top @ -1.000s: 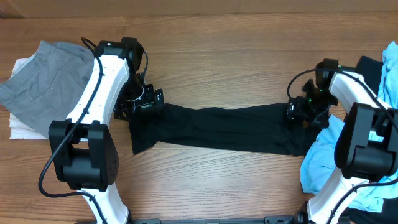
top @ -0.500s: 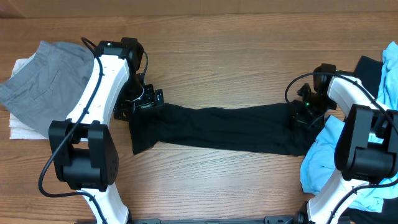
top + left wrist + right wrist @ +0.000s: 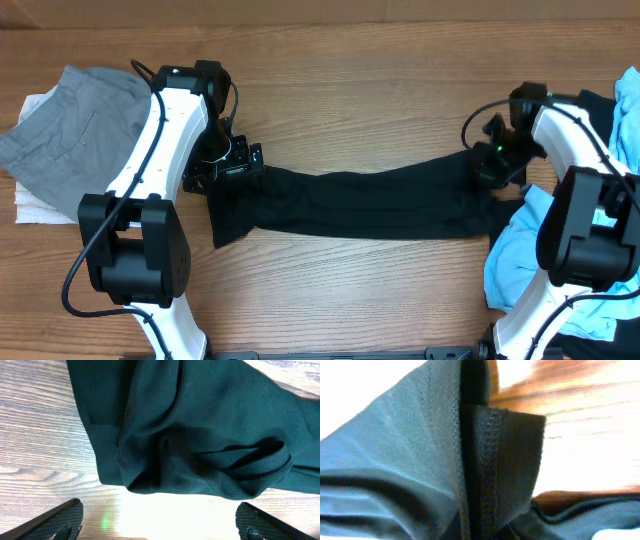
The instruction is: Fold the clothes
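A black shirt (image 3: 370,205) lies stretched in a long band across the middle of the wooden table. My left gripper (image 3: 225,168) stands open just above its left end. In the left wrist view the bunched black fabric (image 3: 200,435) lies ahead of the two spread fingertips (image 3: 65,517), with bare wood between them. My right gripper (image 3: 490,165) is shut on the shirt's right end. The right wrist view is filled by the shirt's pinched black fabric and stitched hem (image 3: 505,460), which hide the fingers.
A grey garment (image 3: 75,130) lies on a white one (image 3: 35,205) at the far left. A light blue garment (image 3: 530,250) is heaped at the right by the right arm's base, with dark (image 3: 595,110) and blue (image 3: 628,120) cloth beyond it.
My right gripper has closed on the shirt's right end and drawn it toward the far side of the table. The left arm has not moved.
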You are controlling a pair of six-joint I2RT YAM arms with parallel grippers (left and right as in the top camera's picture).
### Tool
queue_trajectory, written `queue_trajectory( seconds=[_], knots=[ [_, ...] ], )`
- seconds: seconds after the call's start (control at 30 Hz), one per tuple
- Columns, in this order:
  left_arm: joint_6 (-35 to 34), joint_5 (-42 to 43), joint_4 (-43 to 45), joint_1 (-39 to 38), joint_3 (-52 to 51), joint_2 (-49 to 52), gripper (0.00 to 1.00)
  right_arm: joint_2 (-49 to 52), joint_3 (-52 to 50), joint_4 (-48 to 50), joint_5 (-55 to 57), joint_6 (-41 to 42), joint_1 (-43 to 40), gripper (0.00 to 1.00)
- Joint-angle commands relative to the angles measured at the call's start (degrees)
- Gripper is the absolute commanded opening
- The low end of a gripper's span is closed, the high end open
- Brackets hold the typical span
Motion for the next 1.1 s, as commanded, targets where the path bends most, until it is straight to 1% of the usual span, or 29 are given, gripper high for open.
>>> queue_trajectory(
  seconds=[0.0, 0.27, 0.4, 0.5, 0.83, 0.97, 1.07],
  knots=[
    [-0.3, -0.6, -0.1, 0.3, 0.9, -1.0, 1.0, 0.0, 4.5, -2.8, 0.0, 0.0, 0.3, 0.04],
    [-0.3, -0.6, 0.1, 0.3, 0.9, -1.0, 1.0, -0.1, 4.9, -8.3, -0.1, 0.1, 2.0, 0.04],
    [-0.3, -0.6, 0.3, 0.4, 0.9, -1.0, 1.0, -0.1, 4.9, -9.8, -0.1, 1.8, 5.8, 0.04],
    [-0.3, -0.6, 0.3, 0.4, 0.9, -1.0, 1.0, -0.1, 4.9, -9.4, -0.1, 4.5, 10.3, 0.04],
    [-0.3, -0.6, 0.2, 0.4, 0.9, -1.0, 1.0, -0.1, 4.9, -1.5, 0.0, 15.0, 27.5, 0.04],
    [-0.3, -0.6, 0.2, 0.4, 0.9, -1.0, 1.0, -0.1, 4.9, 2.8, -0.1, 15.6, 33.2, 0.05],
    [0.0, -0.6, 0.2, 0.4, 0.9, -1.0, 1.0, -0.1, 4.9, 5.0, 0.0, 15.6, 36.0, 0.09]
  ],
)
